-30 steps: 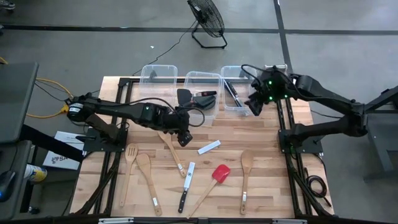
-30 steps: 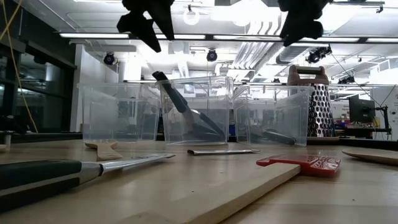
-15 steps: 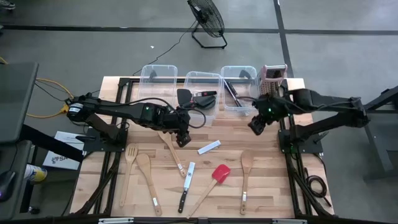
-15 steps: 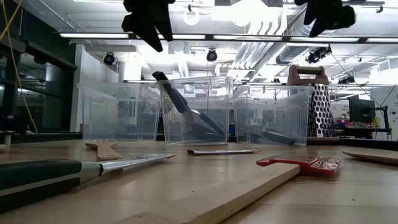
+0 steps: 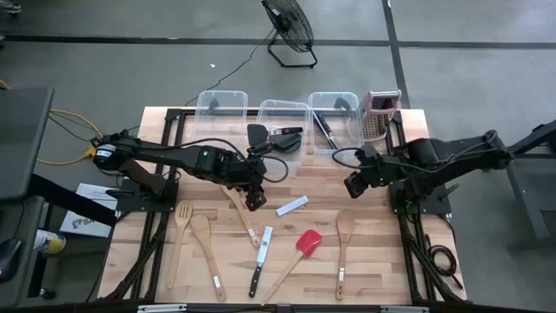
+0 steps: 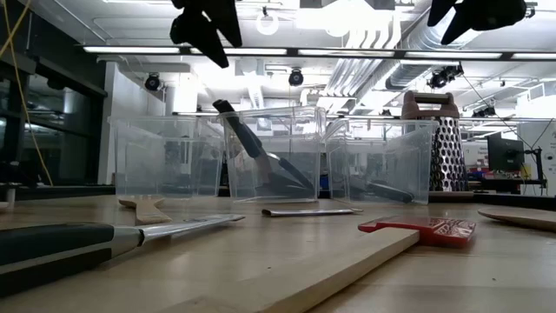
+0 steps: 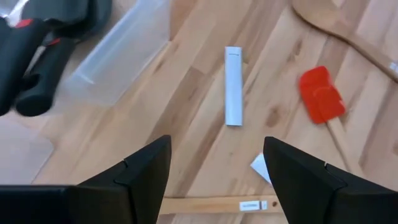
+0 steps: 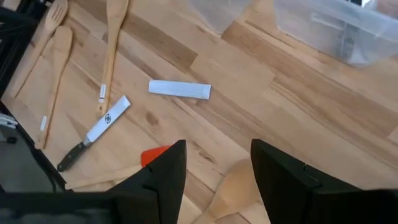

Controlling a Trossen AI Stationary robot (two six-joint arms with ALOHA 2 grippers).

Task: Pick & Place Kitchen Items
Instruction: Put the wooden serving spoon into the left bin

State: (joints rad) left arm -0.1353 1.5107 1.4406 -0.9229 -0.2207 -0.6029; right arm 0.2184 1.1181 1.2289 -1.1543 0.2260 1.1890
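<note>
Left gripper [image 5: 254, 202] hangs above the table's middle, fingers spread, nothing between them. Right gripper [image 5: 353, 185] hangs above the right side, fingers parted, empty, arm extended inward.

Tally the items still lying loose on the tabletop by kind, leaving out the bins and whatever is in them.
Pale wooden spoons and spatulas: 4
Black-handled knife: 1
Red-headed spatula: 1
White flat strip: 1
Metal grater: 1
Total: 8
</note>
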